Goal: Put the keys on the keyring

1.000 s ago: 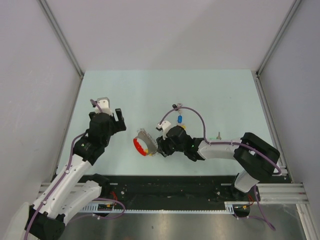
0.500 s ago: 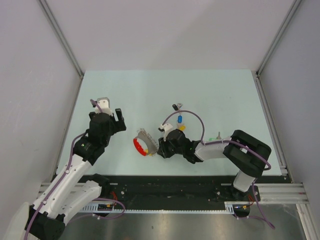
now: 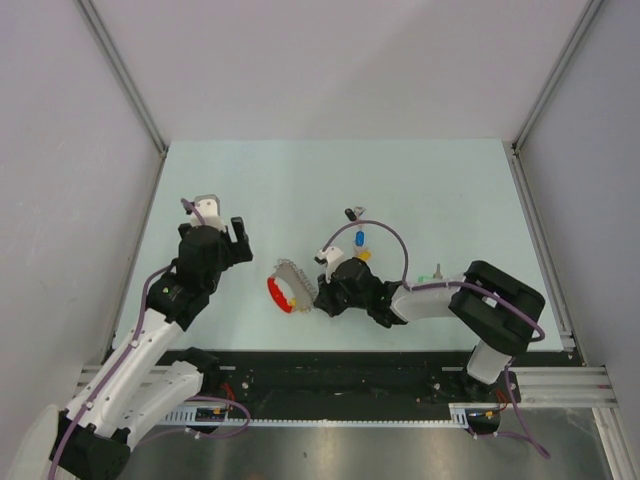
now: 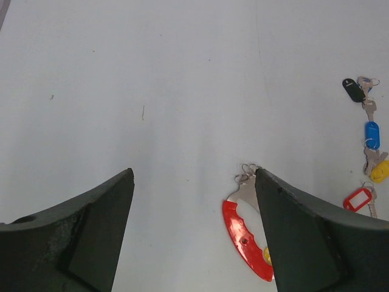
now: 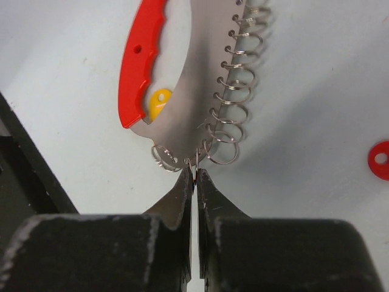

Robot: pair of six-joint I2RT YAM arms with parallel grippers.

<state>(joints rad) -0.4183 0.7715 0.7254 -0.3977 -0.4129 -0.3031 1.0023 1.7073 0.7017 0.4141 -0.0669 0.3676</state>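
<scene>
The keyring point(image 3: 285, 288) lies flat on the table between the arms: a red curved band point(image 5: 143, 67) on a silvery plate with a row of wire rings point(image 5: 234, 91). My right gripper point(image 5: 194, 172) is shut, its tips pinching one ring at the plate's near end; from above it point(image 3: 320, 297) sits just right of the keyring. Keys lie behind it: black tag point(image 4: 351, 89), blue tag point(image 4: 371, 134), yellow tag point(image 4: 380, 171), red tag point(image 4: 357, 199). My left gripper point(image 4: 193, 173) hangs open and empty, left of the keyring point(image 4: 246, 237).
A single small key point(image 3: 437, 270) lies beside the right forearm. The red tag point(image 5: 380, 159) shows at the right wrist view's edge. The black base rail point(image 3: 330, 375) runs along the near edge of the pale table point(image 3: 300, 180).
The right gripper's jaws have closed onto a ring at the keyring's end, after the arm drew slightly nearer. The left arm has not moved.
</scene>
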